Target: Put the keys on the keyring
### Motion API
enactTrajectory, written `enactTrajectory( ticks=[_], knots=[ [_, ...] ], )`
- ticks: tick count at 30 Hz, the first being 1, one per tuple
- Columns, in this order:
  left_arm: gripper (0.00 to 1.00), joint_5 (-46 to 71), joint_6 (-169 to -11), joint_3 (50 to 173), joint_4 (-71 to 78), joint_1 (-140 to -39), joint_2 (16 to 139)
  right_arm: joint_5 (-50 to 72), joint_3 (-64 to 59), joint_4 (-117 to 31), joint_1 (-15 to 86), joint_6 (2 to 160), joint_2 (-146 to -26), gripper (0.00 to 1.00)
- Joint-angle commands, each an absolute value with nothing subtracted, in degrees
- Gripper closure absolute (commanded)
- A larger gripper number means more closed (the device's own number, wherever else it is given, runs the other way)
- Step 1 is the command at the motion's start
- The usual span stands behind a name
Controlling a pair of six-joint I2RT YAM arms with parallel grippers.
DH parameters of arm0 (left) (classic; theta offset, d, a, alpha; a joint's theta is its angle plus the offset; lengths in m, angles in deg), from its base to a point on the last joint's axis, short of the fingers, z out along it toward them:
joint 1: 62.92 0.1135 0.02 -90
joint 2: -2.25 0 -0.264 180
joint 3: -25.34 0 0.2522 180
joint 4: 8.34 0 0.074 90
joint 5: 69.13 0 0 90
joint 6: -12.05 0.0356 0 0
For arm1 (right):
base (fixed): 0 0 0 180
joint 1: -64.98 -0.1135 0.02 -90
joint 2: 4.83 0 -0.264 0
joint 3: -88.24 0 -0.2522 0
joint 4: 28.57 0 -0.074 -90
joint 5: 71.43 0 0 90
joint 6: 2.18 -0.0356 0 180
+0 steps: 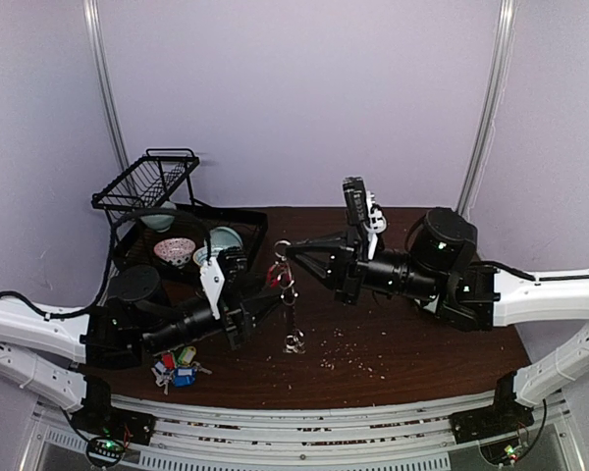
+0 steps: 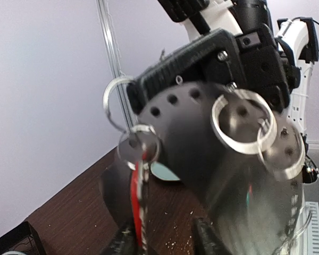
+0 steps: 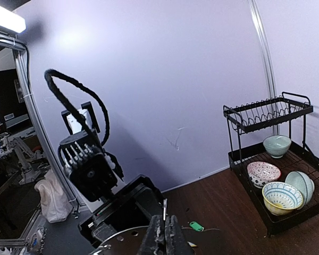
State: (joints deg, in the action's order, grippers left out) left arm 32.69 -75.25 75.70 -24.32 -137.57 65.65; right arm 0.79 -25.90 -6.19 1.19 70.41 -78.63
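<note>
My right gripper is shut on the top edge of the keyring, which hangs edge-on above the table. In the right wrist view the shut fingers pinch its thin rim, with the keyring below. In the left wrist view the keyring fills the frame, blurred, with wire rings on its rim. A red-tagged key hangs from one ring and also shows from above. My left gripper is open; the key hangs between its fingers, close to the left one. Loose keys lie near the left arm.
A black dish rack with several bowls stands at the back left and shows in the right wrist view. A green-tagged key lies on the brown table. Pale crumbs are scattered near the middle.
</note>
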Motion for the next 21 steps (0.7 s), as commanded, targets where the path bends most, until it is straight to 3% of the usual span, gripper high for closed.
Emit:
enactTrajectory(
  ticks=[1,6,12,21],
  knots=[
    [0.57,34.3,-77.1,72.7,-20.6,-138.1,59.7,4.5,-25.7,-6.9,2.2,73.9,-74.3,1.00],
    [0.48,37.9,-78.9,69.2,-12.6,-138.0,51.5,-1.7,-24.5,-12.4,2.3,78.0,-72.8,1.00],
    [0.49,38.1,-81.2,69.1,-11.4,-138.0,46.4,16.8,-22.9,-17.3,2.2,77.1,-72.7,1.00],
    [0.45,31.8,-83.7,78.4,-19.3,-138.1,61.3,28.0,-21.6,-18.7,-0.5,72.8,-77.7,1.00]
  ],
)
